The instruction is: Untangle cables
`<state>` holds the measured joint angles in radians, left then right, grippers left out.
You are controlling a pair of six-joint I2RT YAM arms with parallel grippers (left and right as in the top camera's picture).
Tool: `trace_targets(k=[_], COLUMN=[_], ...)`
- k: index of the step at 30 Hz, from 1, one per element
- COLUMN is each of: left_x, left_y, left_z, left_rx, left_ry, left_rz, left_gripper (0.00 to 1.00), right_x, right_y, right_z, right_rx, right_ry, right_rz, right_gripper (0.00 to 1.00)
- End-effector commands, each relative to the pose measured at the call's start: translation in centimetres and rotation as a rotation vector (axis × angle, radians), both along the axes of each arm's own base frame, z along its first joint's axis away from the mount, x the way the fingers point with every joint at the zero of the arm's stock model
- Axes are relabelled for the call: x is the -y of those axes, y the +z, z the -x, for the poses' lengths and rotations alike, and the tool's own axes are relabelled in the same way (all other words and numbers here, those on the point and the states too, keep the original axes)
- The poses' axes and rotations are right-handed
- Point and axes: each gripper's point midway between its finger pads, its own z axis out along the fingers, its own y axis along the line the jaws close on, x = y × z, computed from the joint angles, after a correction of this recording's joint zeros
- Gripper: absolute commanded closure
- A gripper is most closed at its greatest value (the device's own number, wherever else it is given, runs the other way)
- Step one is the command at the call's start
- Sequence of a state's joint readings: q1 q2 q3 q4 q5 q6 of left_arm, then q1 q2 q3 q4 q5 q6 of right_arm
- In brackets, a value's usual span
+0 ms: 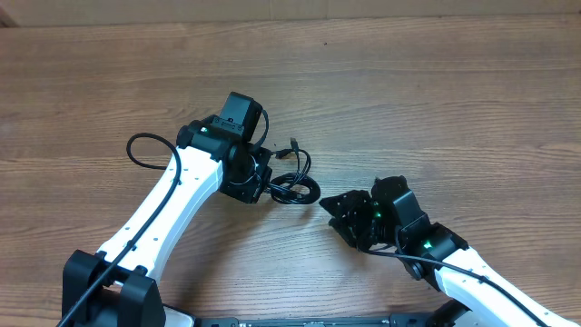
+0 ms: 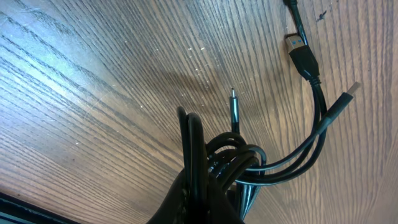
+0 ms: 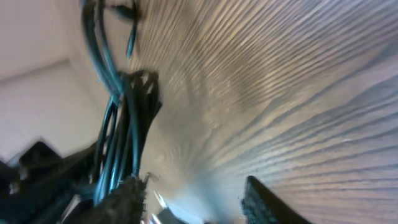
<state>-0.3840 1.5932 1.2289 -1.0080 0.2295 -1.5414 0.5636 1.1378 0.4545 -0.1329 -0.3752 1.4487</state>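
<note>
The cables (image 1: 292, 179) are thin black cords knotted into one small bundle held above the wooden table, with plug ends sticking out to the upper right. My left gripper (image 1: 263, 184) is shut on the bundle's left side. In the left wrist view the fingers (image 2: 198, 202) clamp several loops of the bundle (image 2: 236, 158), and the plugs (image 2: 303, 57) hang above the wood. My right gripper (image 1: 340, 216) is open and empty just right of the bundle. In the right wrist view the bundle (image 3: 121, 106) hangs left of the open fingers (image 3: 193, 199).
The left arm's thick black wire (image 1: 145, 150) loops out beside the arm. The wooden table (image 1: 436, 100) stretches away at the back and right. The arm bases stand at the front edge.
</note>
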Motion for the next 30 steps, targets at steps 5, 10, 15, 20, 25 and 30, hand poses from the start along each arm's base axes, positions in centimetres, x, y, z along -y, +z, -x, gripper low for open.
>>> trace_targets(k=[5, 10, 15, 20, 25, 30], left_x=[-0.3, -0.2, 0.5, 1.8, 2.5, 4.4], left_y=[0.0, 0.0, 0.2, 0.7, 1.0, 1.9], left_z=[0.2, 0.3, 0.7, 1.4, 1.7, 2.7], left_rx=[-0.013, -0.018, -0.039, -0.046, -0.022, 0.001], left_ry=[0.059, 0.057, 0.042, -0.064, -0.168, -0.322], left_rz=[-0.002, 0.004, 0.048, 0.123, 0.157, 0.259], left_gripper=[0.95, 0.96, 0.96, 0.95, 0.96, 0.96], right_x=[-2.9, -4.8, -5.1, -3.1, -2.9, -3.2], right_y=[3.0, 5.1, 5.4, 3.5, 2.0, 2.5], right_z=[1.7, 1.8, 0.7, -2.5, -3.3, -4.2], right_rx=[0.113, 0.205, 0.285, 0.326, 0.310, 0.345], right_ry=[0.230, 0.278, 0.215, 0.042, 0.014, -0.011], right_rz=[-0.124, -0.184, -0.137, 0.002, 0.045, 0.026], right_gripper=[0.39, 0.39, 0.45, 0.57, 0.63, 0.75])
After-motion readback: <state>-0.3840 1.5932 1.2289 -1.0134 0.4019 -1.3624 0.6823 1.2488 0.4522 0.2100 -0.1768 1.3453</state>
